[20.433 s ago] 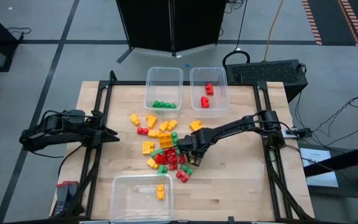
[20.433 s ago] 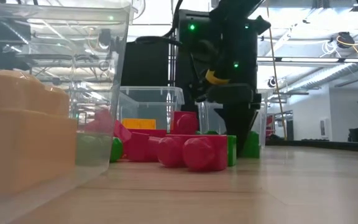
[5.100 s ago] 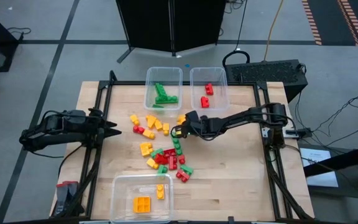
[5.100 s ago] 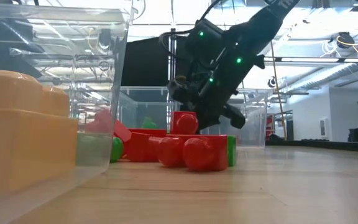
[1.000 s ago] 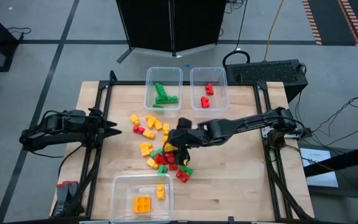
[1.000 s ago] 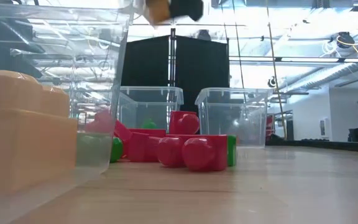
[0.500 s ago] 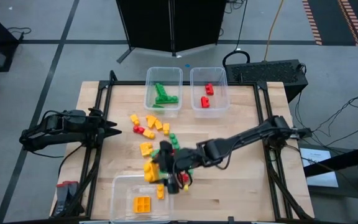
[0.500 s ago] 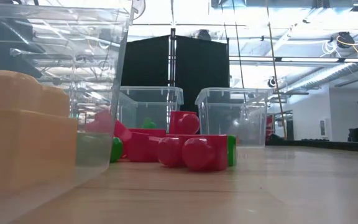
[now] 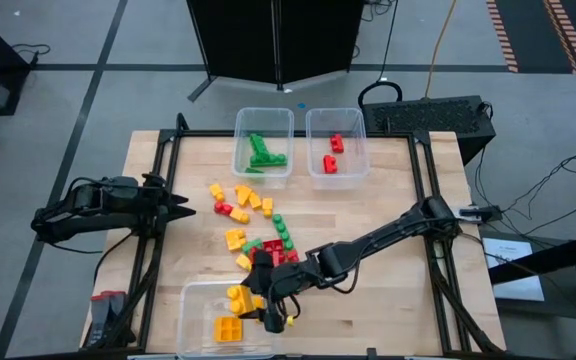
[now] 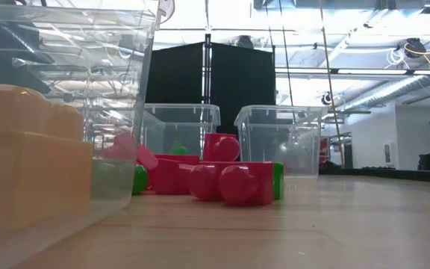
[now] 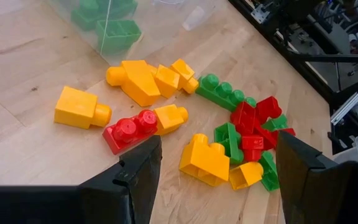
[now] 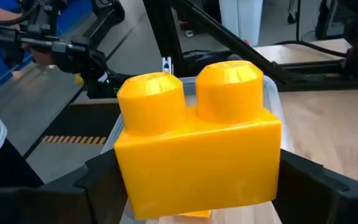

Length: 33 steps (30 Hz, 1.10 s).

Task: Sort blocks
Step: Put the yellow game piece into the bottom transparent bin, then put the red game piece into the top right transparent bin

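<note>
Right gripper (image 9: 255, 304), yellow block (image 12: 197, 146) clamped

Overhead, tabletop-level and two wrist views

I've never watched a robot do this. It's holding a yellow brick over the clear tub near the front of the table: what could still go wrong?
1. The right gripper holds the yellow brick near the near tub's right wall; released off-centre, it might land on the table.
2. Dropped, it could bounce off the yellow bricks already inside.
3. The arm stretches over the loose pile; pulling back low might scatter it.
</note>
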{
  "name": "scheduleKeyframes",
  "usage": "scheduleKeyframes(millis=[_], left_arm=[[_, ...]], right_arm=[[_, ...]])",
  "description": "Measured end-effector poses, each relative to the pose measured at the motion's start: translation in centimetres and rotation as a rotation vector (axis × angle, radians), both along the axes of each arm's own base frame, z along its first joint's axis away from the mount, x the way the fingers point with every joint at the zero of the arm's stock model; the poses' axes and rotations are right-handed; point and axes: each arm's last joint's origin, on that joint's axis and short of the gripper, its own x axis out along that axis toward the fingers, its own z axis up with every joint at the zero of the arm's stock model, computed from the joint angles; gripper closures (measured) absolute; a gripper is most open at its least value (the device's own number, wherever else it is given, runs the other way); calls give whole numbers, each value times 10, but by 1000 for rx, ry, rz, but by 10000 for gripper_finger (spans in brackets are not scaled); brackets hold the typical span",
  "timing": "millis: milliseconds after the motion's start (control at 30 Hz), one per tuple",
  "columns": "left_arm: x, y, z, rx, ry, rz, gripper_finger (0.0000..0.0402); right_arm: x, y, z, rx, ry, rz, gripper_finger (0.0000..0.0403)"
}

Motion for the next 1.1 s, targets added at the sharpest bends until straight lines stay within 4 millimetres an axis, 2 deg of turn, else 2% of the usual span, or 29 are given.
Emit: scheduleKeyframes(millis=[200, 400, 500, 600, 667, 733, 900, 967, 1100], left_arm=[[0, 0, 0, 0, 0, -3, 191], [0, 0, 0, 4, 1, -6, 191], [0, 0, 0, 4, 1, -6, 191], [0, 0, 0, 4, 1, -7, 191], [0, 0, 0, 4, 1, -6, 191], [0, 0, 0, 4, 1, -7, 191], [0, 0, 0, 4, 1, -7, 191], [0, 0, 0, 4, 1, -7, 191], [0, 0, 0, 4, 1, -7, 191]], right_arm=[[-1, 0, -1, 30, 27, 2, 59], [-1, 0, 1, 45, 33, 4, 54], [-1, -6, 18, 8, 53, 4, 54], [-3, -24, 48, -64, 106, -18, 54], [-11, -38, 66, -120, 207, -44, 54], [-21, -52, 72, -178, 342, -104, 54], [-53, -82, 54, -315, 778, -218, 59], [-54, -87, 46, -378, 819, -209, 66], [-47, -82, 21, -451, 795, -109, 76]])
